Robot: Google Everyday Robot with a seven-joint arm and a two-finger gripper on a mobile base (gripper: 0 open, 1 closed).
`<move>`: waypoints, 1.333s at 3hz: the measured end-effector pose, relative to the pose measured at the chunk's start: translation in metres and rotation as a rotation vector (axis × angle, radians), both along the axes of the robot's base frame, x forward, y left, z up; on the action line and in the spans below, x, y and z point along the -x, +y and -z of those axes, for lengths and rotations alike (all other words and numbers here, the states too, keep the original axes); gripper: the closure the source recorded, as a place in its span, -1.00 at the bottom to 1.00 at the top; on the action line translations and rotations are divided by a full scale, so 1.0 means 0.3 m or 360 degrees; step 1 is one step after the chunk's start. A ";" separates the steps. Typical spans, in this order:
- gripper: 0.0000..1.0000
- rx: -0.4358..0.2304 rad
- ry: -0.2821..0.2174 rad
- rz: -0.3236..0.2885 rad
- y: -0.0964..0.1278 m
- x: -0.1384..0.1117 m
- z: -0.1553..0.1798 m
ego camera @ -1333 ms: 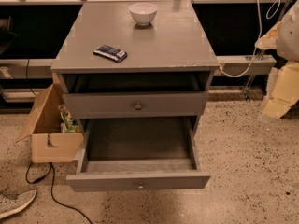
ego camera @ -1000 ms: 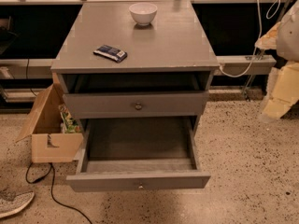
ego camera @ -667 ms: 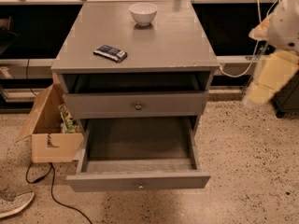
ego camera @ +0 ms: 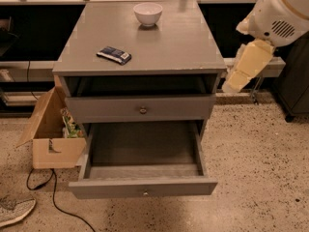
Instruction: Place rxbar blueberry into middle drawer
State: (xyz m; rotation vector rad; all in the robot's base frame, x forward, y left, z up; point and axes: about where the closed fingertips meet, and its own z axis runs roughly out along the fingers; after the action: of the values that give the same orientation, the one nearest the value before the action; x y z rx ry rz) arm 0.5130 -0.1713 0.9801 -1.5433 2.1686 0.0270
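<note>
Middle drawer (ego camera: pixel 143 186): open, empty, low and left of the arm (ego camera: pixel 247 64). Gripper: in view, jaws open, right of the cabinet (ego camera: pixel 183 42). Rxbar blueberry (ego camera: pixel 114 55): flat on the cabinet top, well left of the arm, ungrasped. Done: drawer open. Remaining: grasp, carry, release into drawer

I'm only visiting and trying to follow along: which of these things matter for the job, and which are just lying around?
For the job:
- rxbar blueberry, on the cabinet top
- middle drawer, pulled open, empty
- robot arm, right of the cabinet; its hand is in view

Just lying about:
- white bowl
- cardboard box
- shoe
- cable
</note>
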 end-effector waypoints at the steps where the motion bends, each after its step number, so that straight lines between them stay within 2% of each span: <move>1: -1.00 -0.0079 -0.0050 0.0093 0.030 -0.075 0.032; 2: -1.00 -0.0332 -0.0123 0.0280 0.184 -0.279 0.094; 3: -1.00 -0.0481 -0.0186 0.0347 0.291 -0.431 0.091; 4: -1.00 -0.0568 -0.0209 0.0298 0.460 -0.608 0.088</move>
State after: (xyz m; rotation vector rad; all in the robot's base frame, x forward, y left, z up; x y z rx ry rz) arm 0.6954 -0.0332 0.9538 -1.1099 2.0608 0.2316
